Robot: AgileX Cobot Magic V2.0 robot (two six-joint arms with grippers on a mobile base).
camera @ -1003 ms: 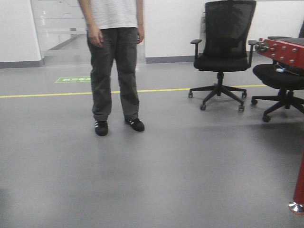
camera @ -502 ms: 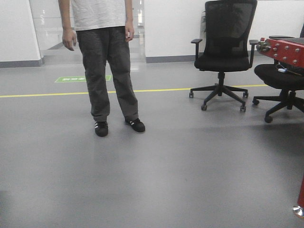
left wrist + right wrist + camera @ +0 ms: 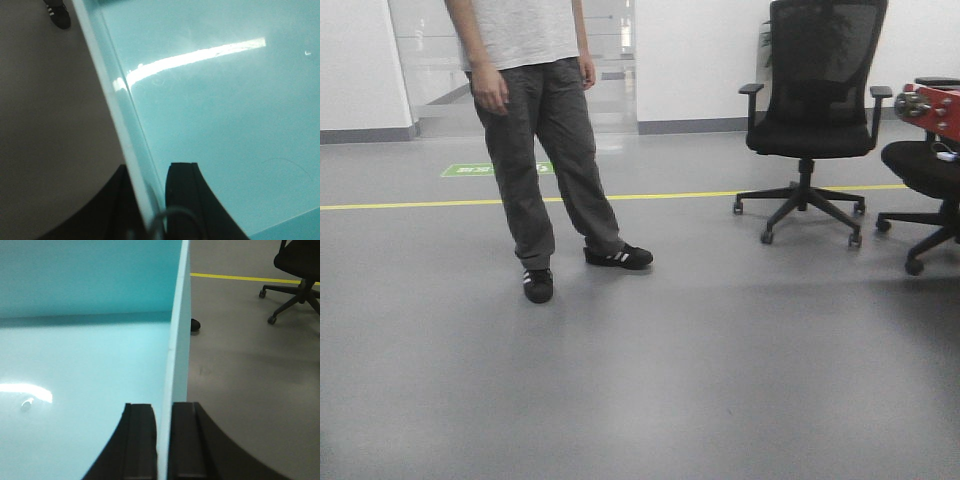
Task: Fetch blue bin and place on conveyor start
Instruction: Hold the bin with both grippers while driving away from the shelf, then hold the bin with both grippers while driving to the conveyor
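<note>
The pale cyan blue bin fills the left wrist view and the right wrist view; I see its smooth inside floor and thin pale rim. My left gripper is shut on the bin's left wall, one finger outside, one inside. My right gripper is shut on the bin's right wall the same way. The bin hangs above the grey floor. The conveyor start shows only as a red frame corner with silver bolts at the far right of the front view. The bin and grippers are out of the front view.
A person in grey trousers and black shoes stands ahead left. A black office chair stands ahead right, a second chair by the red frame. A yellow floor line runs across.
The front view has swung left: the chairs and red frame slid right and the red conveyor leg left the frame. The person has shifted stance, one foot stepped right.
</note>
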